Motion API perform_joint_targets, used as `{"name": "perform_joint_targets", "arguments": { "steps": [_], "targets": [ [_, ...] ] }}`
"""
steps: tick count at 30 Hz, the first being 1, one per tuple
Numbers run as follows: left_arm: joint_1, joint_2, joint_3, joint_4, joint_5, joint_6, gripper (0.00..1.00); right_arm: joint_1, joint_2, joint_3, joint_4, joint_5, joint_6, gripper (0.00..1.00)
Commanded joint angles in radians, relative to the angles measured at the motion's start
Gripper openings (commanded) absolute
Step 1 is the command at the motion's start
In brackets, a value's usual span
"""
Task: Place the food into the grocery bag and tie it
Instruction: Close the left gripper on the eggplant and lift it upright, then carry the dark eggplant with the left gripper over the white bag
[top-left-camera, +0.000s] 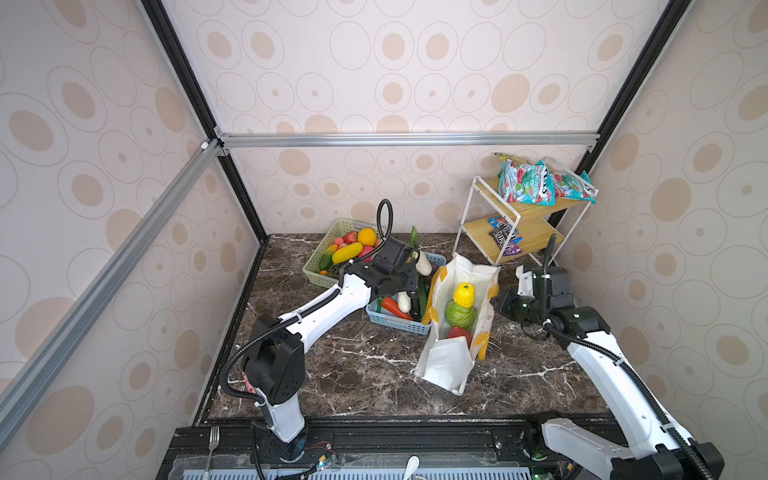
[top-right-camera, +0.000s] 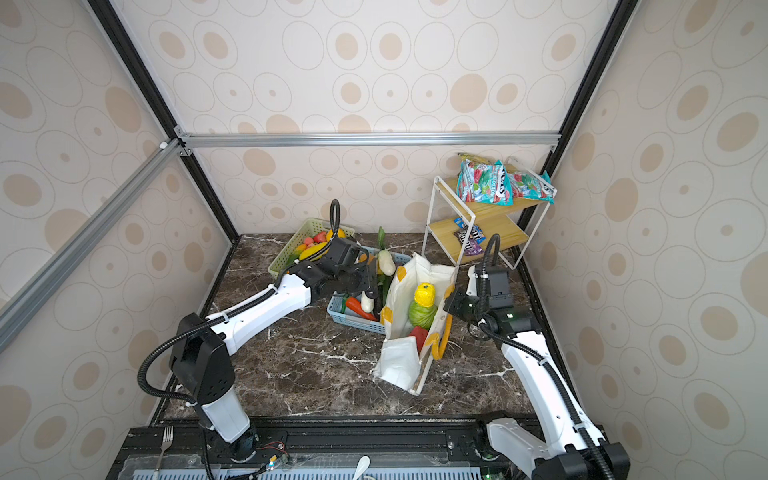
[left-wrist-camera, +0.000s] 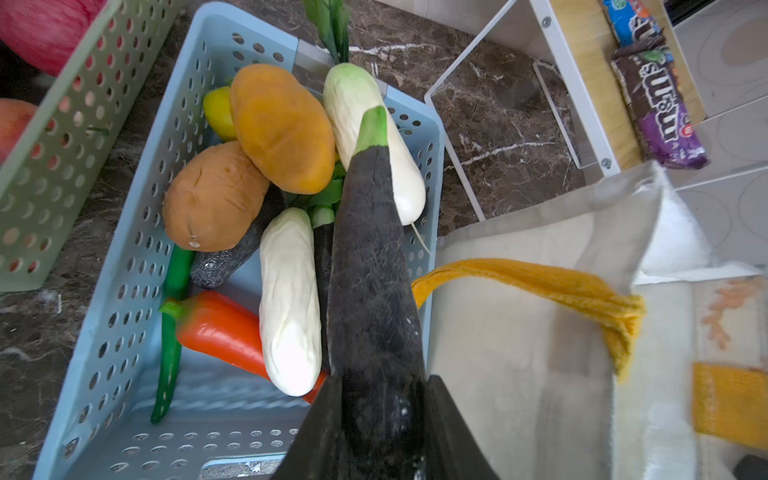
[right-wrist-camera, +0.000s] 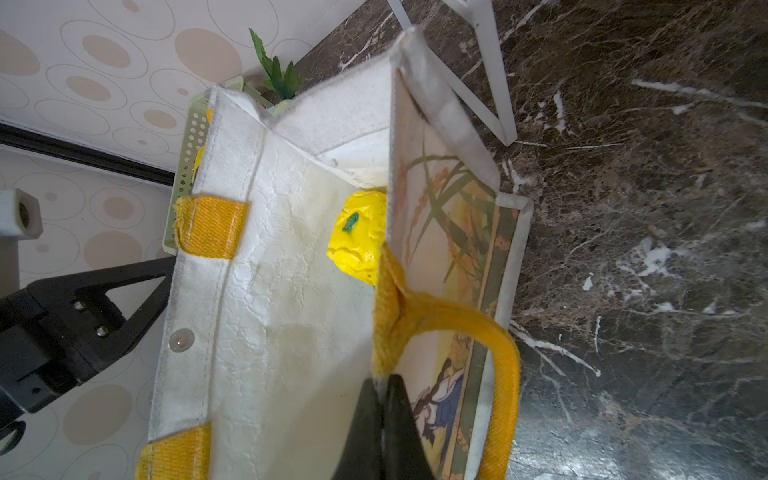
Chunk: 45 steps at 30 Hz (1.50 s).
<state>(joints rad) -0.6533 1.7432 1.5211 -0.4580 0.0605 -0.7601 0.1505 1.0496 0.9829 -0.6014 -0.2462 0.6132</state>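
The grocery bag (top-left-camera: 453, 361) (top-right-camera: 399, 361) stands open mid-table, white with yellow-orange handles. Inside it lie a yellow knobbly fruit (top-left-camera: 464, 294), a green cabbage (top-left-camera: 460, 316) and a red piece (top-left-camera: 459, 333). My right gripper (top-left-camera: 496, 303) (right-wrist-camera: 382, 382) is shut on the bag's right wall at the rim, beside a handle (right-wrist-camera: 498, 353). My left gripper (top-left-camera: 415, 286) (left-wrist-camera: 382, 395) is shut on a dark eggplant (left-wrist-camera: 370, 270) with a green stem, over the light blue basket (left-wrist-camera: 124, 270) next to the bag's left wall (left-wrist-camera: 519, 332). More food fills that basket: two potatoes, white radishes, an orange-red piece.
A pale green basket (top-left-camera: 320, 257) of fruit stands at the back left, behind the blue one. A white wire shelf (top-left-camera: 519, 232) at the back right carries snack packets (top-left-camera: 528, 183) and candy bags. A fork (top-left-camera: 212, 440) lies on the front rail.
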Motion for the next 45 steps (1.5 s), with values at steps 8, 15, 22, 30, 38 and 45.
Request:
{"name": "perform_joint_targets", "arguments": {
  "steps": [8,15,22,30,38,45],
  "targets": [
    [0.014,-0.077,0.089,0.065,0.063,0.169,0.31,0.017,0.016,0.017,-0.003,-0.001,0.002,0.00],
    [-0.001,-0.086,0.112,0.129,0.233,0.172,0.31,0.023,0.023,0.021,-0.009,-0.001,-0.004,0.00],
    [-0.052,-0.071,0.126,0.191,0.336,0.155,0.31,0.024,0.016,0.019,-0.013,0.005,-0.006,0.00],
    [-0.116,-0.037,0.132,0.191,0.351,0.155,0.31,0.025,0.008,0.012,-0.013,0.010,-0.004,0.00],
    [-0.158,-0.030,0.105,0.129,0.324,0.215,0.31,0.024,0.018,0.018,-0.020,0.018,-0.012,0.00],
    [-0.185,-0.013,0.096,0.110,0.310,0.233,0.31,0.024,0.028,0.013,-0.012,0.014,-0.012,0.00]
  ]
}}
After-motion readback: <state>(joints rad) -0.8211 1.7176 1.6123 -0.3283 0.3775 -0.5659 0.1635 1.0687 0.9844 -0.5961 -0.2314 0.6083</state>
